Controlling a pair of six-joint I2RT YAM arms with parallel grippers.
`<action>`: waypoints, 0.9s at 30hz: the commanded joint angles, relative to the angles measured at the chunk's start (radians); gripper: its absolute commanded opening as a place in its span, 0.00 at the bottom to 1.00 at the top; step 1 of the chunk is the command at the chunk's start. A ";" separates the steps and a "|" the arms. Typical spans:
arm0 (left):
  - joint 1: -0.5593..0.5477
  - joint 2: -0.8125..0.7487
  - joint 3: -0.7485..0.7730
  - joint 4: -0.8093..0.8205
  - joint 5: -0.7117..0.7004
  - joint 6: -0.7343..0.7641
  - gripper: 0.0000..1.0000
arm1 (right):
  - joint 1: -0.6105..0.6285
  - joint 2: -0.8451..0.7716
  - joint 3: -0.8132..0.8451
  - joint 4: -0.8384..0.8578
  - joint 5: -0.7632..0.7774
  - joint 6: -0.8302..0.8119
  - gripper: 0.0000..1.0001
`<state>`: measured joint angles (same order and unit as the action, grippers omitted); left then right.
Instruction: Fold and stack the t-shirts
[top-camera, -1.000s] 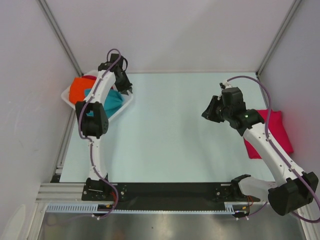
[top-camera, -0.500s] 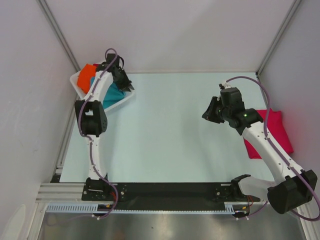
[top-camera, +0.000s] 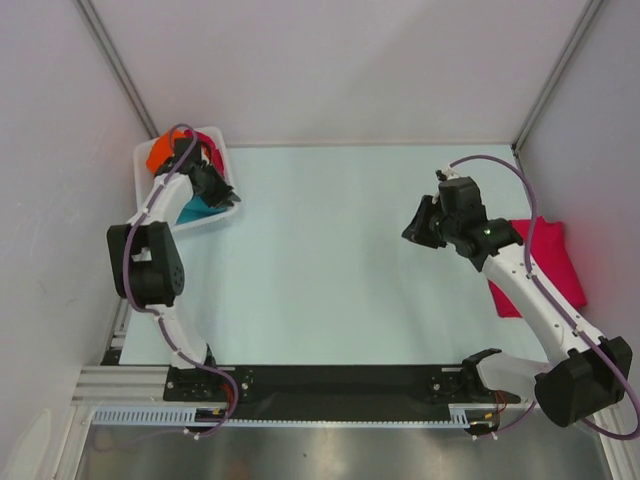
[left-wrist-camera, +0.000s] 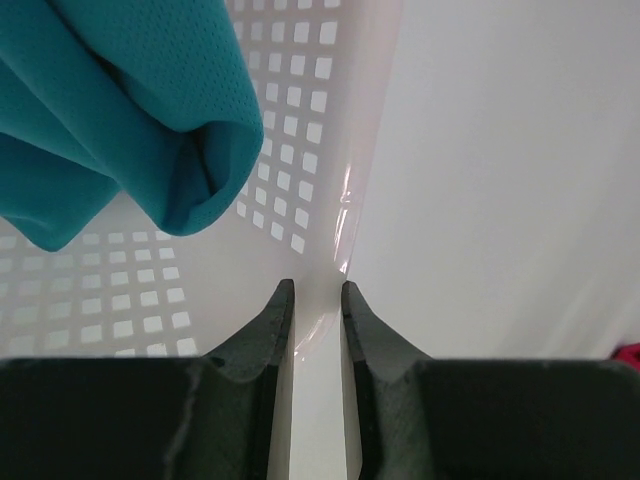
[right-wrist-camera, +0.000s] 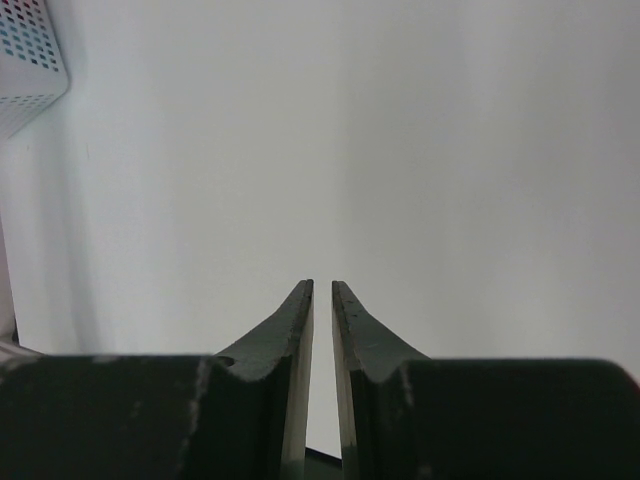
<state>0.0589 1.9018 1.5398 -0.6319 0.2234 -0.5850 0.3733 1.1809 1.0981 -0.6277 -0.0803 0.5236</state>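
Far left, white for the basket, walls patterned with a grid of small square holes. Inside, teal in a fine mesh weave for the teal t-shirt; plain bright orange for the orange t-shirt. Far right, solid crimson-pink for the crimson-pink t-shirt. Pale mint, unpatterned, for the surface. White with black joints for the arms; purple for the cables; matte black for the left tool and right tool.
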 joint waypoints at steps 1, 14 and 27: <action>0.047 -0.055 -0.167 -0.134 -0.145 -0.033 0.00 | 0.013 -0.024 -0.020 0.045 -0.016 0.015 0.19; 0.159 -0.208 -0.376 -0.117 -0.183 -0.036 0.00 | 0.026 -0.041 -0.029 0.054 -0.022 0.021 0.18; 0.107 -0.291 -0.250 -0.160 -0.335 0.011 0.63 | 0.029 -0.021 -0.060 0.071 -0.026 0.023 0.18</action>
<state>0.1905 1.6379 1.2507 -0.6365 0.0990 -0.6182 0.3973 1.1656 1.0454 -0.5941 -0.0956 0.5430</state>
